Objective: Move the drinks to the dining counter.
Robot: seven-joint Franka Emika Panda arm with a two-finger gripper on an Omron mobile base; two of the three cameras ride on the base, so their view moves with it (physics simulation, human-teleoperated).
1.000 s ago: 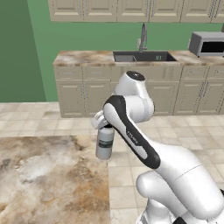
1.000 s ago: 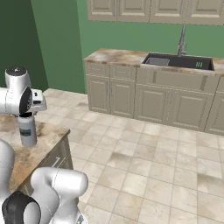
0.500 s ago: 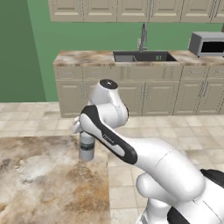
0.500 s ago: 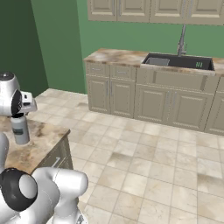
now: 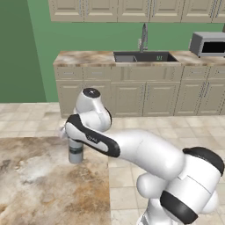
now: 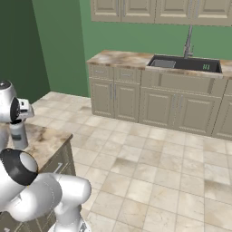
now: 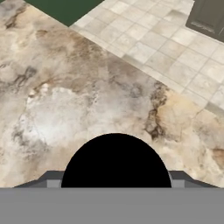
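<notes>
Left base view: the pale grey bottle (image 5: 75, 152) is held upright above the dining counter (image 5: 39, 193), near its far right edge, directly beneath the hand — the gripper (image 5: 74, 139) is at the bottle's top. Right base view: same bottle (image 6: 18, 135) held above the counter (image 6: 45, 143), close under the wrist. Hand view: its black cap (image 7: 115, 162) sits between the finger tips (image 7: 49, 179), marbled stone beyond. The fingers clamp the bottle.

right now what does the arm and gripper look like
The arm is glossy white with rounded, bulbous links, dark grey to black joint caps and a black band along one link. No cables show, but the black band has a small marking. The gripper has small dark grey fingertips.
</notes>
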